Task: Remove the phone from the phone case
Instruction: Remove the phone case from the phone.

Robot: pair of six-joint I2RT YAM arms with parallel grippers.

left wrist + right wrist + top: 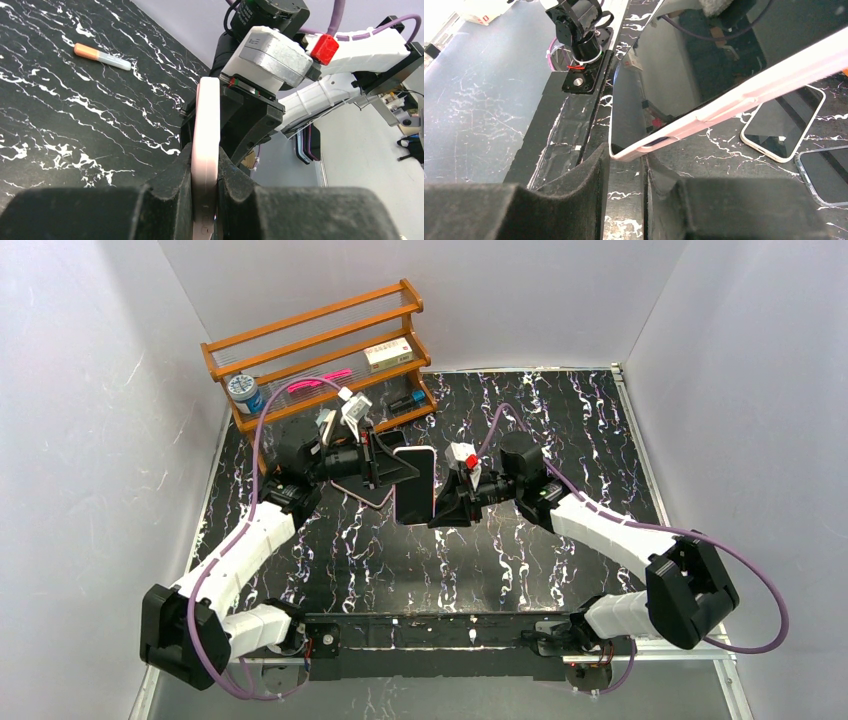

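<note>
The phone (pixel 414 485), in a pink phone case (pixel 207 120), is held upright above the middle of the table. My left gripper (pixel 205 170) is shut on its edge, both pads pressing the case's sides. My left gripper (pixel 402 468) is on the phone's left side, my right gripper (pixel 436 510) on its lower right. In the right wrist view the dark screen (pixel 684 65) slants above the case rim (pixel 744 95). The case's lower corner lies at the tips of my right gripper (pixel 626 160), whose jaws stand apart with the table showing between them. At that corner the rim gapes slightly from the phone.
A wooden rack (pixel 315 350) with small items stands at the back left, a blue-capped roll (pixel 243 392) on it. Two more phones (pixel 781 125) (pixel 824 175) lie flat on the marble table under the arms. An orange-capped marker (pixel 102 56) lies further off.
</note>
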